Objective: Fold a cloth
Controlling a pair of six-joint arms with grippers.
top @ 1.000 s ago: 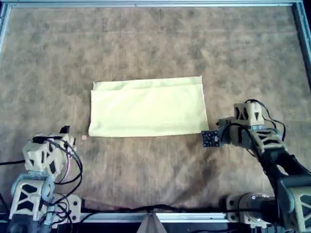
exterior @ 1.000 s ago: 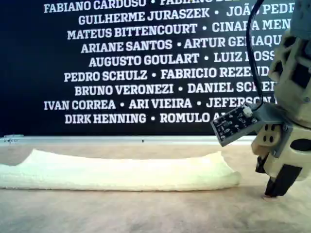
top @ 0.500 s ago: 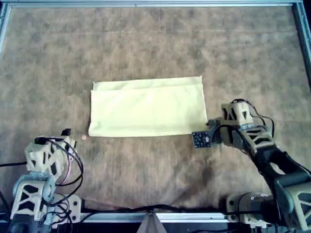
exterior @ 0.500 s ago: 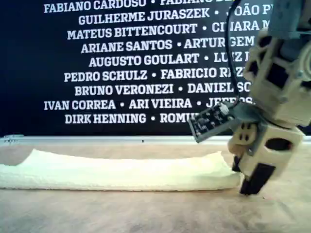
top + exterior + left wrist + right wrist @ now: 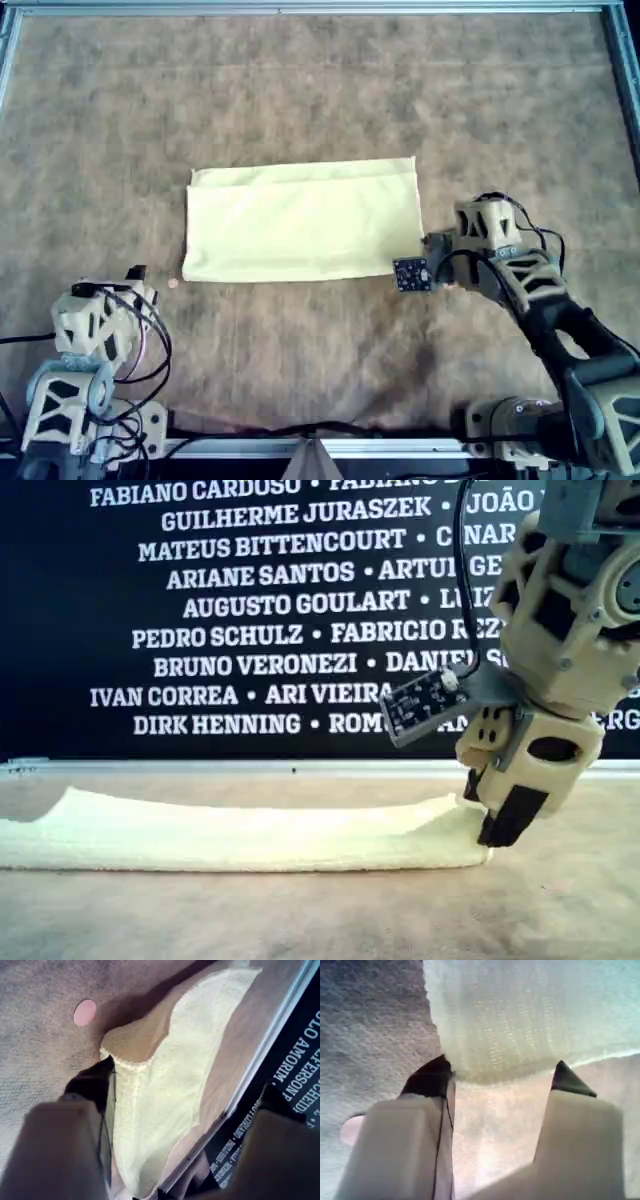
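The pale yellow cloth (image 5: 303,222) lies folded in half as a flat rectangle in the middle of the brown table covering (image 5: 300,90). In the exterior view the cloth (image 5: 240,835) is a low strip. My right gripper (image 5: 432,258) is low at the cloth's near right corner in the overhead view. It stands open, and the cloth's edge (image 5: 520,1025) lies just beyond its fingertips (image 5: 432,1077). In the exterior view the right gripper (image 5: 497,823) touches the strip's right end. My left gripper (image 5: 135,275) is open near the overhead view's lower left, clear of the cloth (image 5: 165,1090).
A small pink dot (image 5: 173,284) marks the covering just off the cloth's near left corner in the overhead view; another pink dot (image 5: 350,1130) shows beside the right gripper. A metal rail (image 5: 300,8) frames the table. A black banner with white names (image 5: 250,610) stands behind.
My right gripper has moved left in the overhead view, from a short way off the cloth up to its near right corner. The left arm has barely shifted.
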